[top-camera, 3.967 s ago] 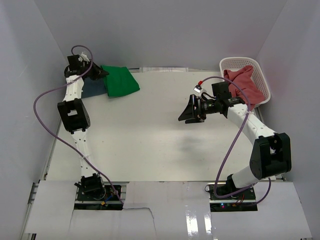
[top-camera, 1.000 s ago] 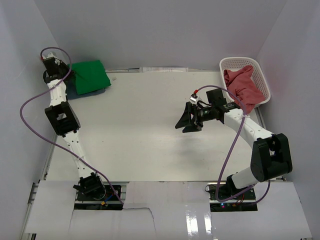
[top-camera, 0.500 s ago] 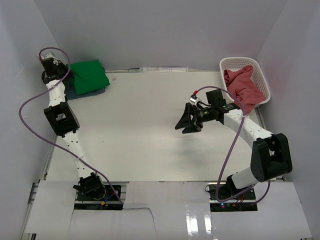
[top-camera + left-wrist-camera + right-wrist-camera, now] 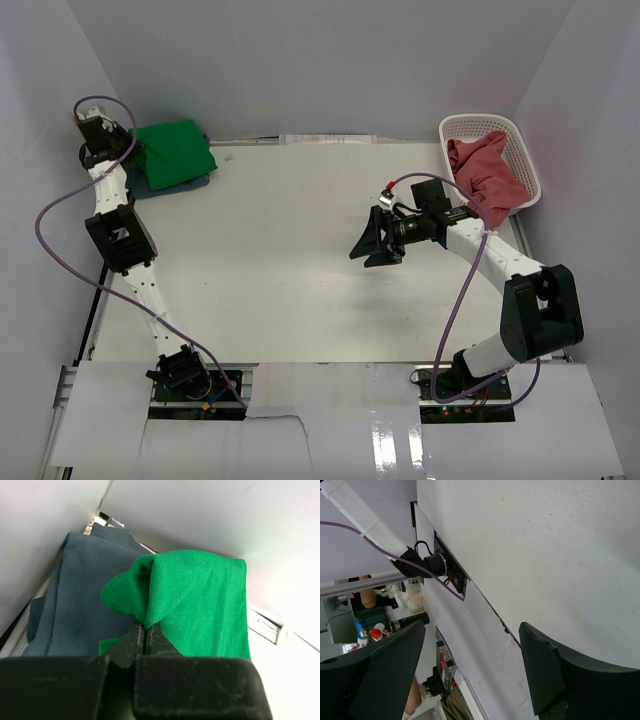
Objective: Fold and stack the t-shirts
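The folded bright green t-shirt [image 4: 178, 150] lies on the slate blue t-shirt [image 4: 152, 186] at the table's far left corner. My left gripper [image 4: 133, 150] is shut on an edge fold of the green t-shirt [image 4: 200, 600], which lies over the blue t-shirt [image 4: 80, 595] in the left wrist view. The pinkish red t-shirt [image 4: 487, 172] lies crumpled in the white lattice basket [image 4: 525, 150] at the far right. My right gripper [image 4: 366, 240] is open and empty, held above the table's middle right.
White walls close in the table on the left, back and right. The left arm's purple cable [image 4: 60, 210] loops near the left wall. The right wrist view shows the bare table [image 4: 545, 540] and its near edge.
My left gripper has carried the green t-shirt leftwards into the far left corner, onto the blue t-shirt. My right gripper has drifted slightly left and nearer.
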Robot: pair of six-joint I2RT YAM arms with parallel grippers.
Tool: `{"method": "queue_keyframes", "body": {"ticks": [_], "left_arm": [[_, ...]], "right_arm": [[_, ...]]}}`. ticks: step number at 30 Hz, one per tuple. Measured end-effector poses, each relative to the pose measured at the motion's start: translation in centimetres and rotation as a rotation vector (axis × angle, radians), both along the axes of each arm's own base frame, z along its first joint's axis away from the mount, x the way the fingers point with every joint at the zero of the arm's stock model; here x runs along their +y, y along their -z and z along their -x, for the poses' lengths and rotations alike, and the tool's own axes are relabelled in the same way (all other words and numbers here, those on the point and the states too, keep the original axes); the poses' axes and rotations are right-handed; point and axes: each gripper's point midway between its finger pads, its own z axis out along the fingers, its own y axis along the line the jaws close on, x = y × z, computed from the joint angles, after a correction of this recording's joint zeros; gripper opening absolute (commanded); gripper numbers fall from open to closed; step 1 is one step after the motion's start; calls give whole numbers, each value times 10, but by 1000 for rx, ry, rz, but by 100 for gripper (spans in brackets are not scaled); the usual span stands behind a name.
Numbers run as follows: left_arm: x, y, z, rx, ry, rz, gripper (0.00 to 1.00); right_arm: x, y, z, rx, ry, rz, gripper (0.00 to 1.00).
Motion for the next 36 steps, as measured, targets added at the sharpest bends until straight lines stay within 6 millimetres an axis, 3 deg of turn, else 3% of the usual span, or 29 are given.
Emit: {"method": "queue_keyframes", "body": {"ticks": [5, 7, 9, 14, 15, 20, 26, 30, 36], "left_arm": [[6, 0, 2, 0, -9, 0, 1], [6, 0, 2, -1, -10, 5, 11], [6, -1, 2, -6, -10, 12, 31], [3, -4, 0, -19, -3, 29, 50], [2, -5, 0, -23, -1, 32, 57], [-1, -7, -2, -32, 5, 41, 66], [-15, -4, -1, -13, 13, 31, 67], [-40, -10, 18, 40, 12, 19, 67], [-120, -64, 70, 60, 53, -39, 71]], "right_arm": [[1, 0, 1, 1, -3, 0, 82], [1, 1, 1, 1, -3, 0, 82], [0, 3, 2, 3, -3, 0, 82], [0, 3, 2, 3, -3, 0, 82], [0, 4, 2, 3, -3, 0, 82], [1, 4, 2, 0, -3, -1, 82], [1, 3, 2, -2, -4, -2, 82], [1, 3, 1, -5, -5, -2, 82], [0, 2, -3, -31, -3, 12, 82]]}}
